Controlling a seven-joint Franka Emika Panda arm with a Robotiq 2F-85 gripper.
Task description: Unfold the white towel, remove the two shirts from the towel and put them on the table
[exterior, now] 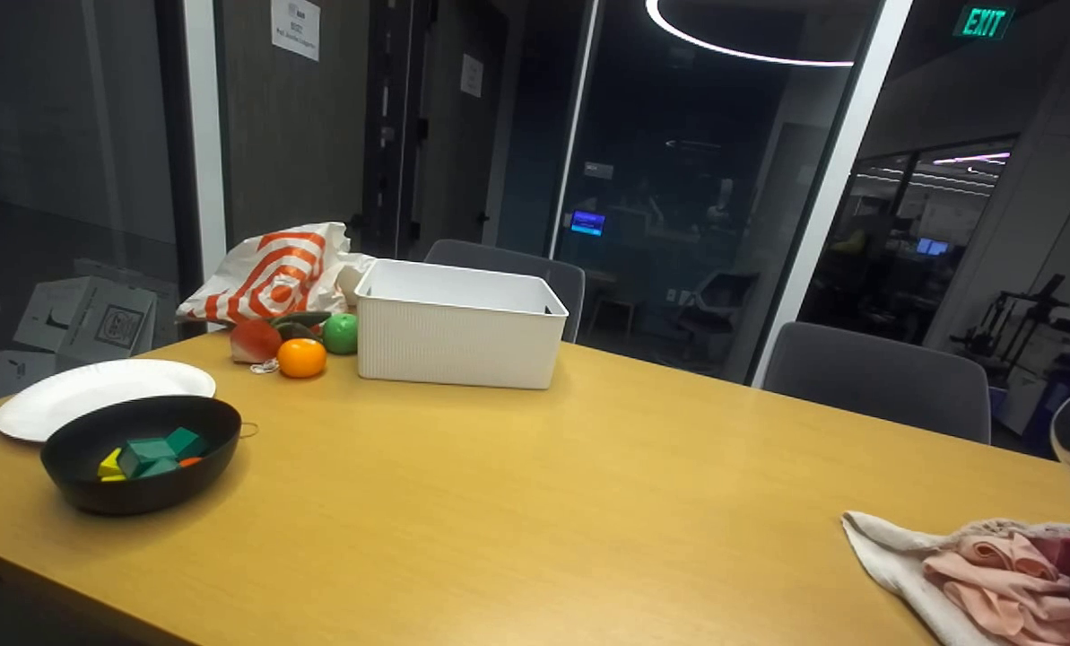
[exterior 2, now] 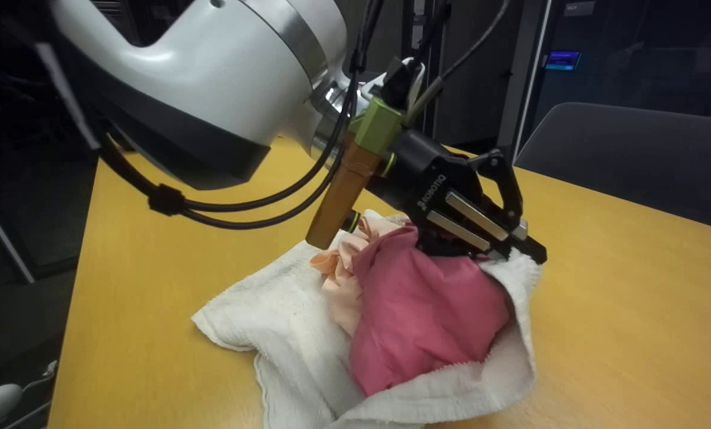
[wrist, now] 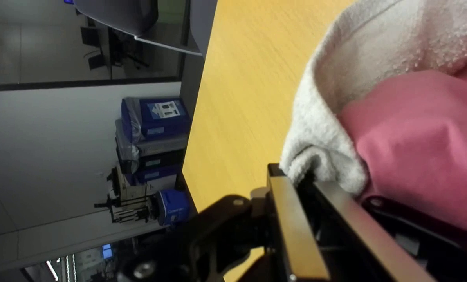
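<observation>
The white towel (exterior 2: 283, 304) is spread on the wooden table (exterior 2: 629, 333), with one rim raised in a curved wall. On it rests the rose-pink shirt (exterior 2: 432, 316), and the crumpled peach shirt (exterior 2: 343, 292) lies beside and partly behind it. The raised rim of the towel (wrist: 315, 121) reaches my gripper (wrist: 302, 178), where a fold curls between the fingertips. Those jaws stand a narrow gap apart; whether they pinch the cloth cannot be seen. In the wrist view the rose-pink shirt (wrist: 421, 129) lies right against the towel, while the peach shirt is out of sight.
Across the table stand a white box (exterior: 458, 332), an orange fruit (exterior: 301, 358), a green fruit (exterior: 341, 334) and a striped bag (exterior: 274, 274). A black bowl (exterior: 144, 489) with blocks stands by a white plate (exterior: 113, 386). A chair (exterior 2: 629, 155) borders the table.
</observation>
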